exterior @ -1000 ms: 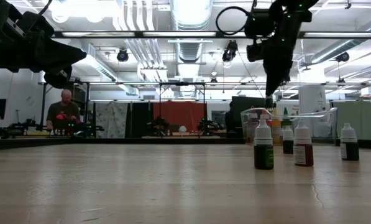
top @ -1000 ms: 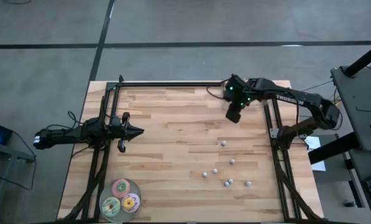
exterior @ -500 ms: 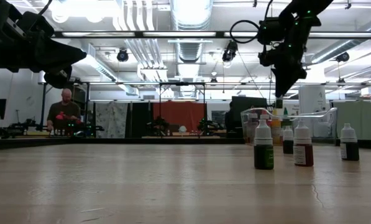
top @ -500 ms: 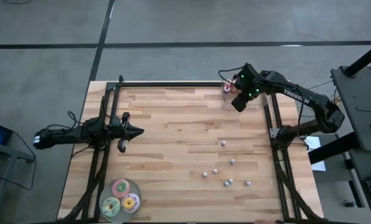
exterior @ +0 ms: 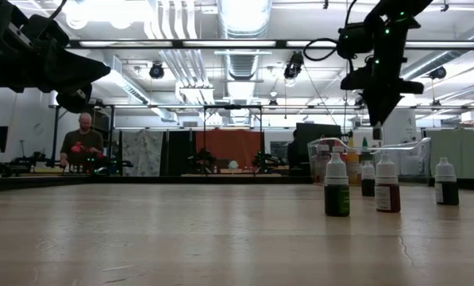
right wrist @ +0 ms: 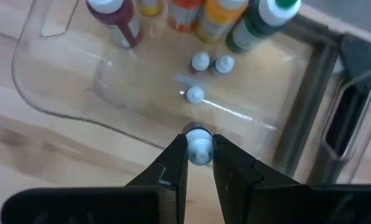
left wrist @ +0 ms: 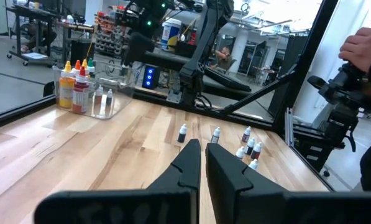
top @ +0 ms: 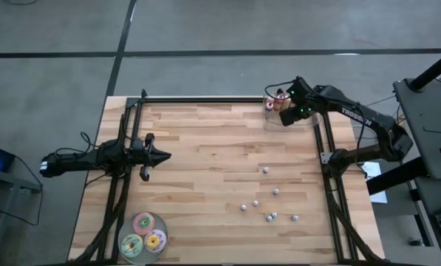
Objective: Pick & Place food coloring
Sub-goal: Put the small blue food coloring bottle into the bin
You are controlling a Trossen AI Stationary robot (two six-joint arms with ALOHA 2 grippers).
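Note:
My right gripper [right wrist: 199,150] is shut on a tiny food coloring bottle [right wrist: 198,142] with a pale cap. It hangs over the clear bin [right wrist: 54,102] at the table's far right corner [top: 270,123]. In the bin stand larger bottles [right wrist: 120,18] and three tiny ones [right wrist: 201,61]. Several more food coloring bottles [top: 265,170] stand upright on the wood at the right, also in the low view [exterior: 337,187]. My left gripper [top: 165,156] waits shut and level at the table's left [left wrist: 202,152]. My right gripper pinches the bottle at its pale cap [right wrist: 199,133] between the two fingers [right wrist: 176,155]. The fingers come from above, pointing steeply down. The bottle's body is hidden below the cap. It is lifted clear, above the bin's near wall.
Three flat round discs [top: 143,235] lie at the table's near left. Black frame rails [top: 327,148] run along the right and left sides. The wood between the arms holds several tiny bottles. A person [exterior: 83,139] sits far behind the table.
My right gripper has swung toward the table's far right corner, from over the open wood to above the clear bin. Its wrist has rolled on the way. It has stayed shut on the bottle.

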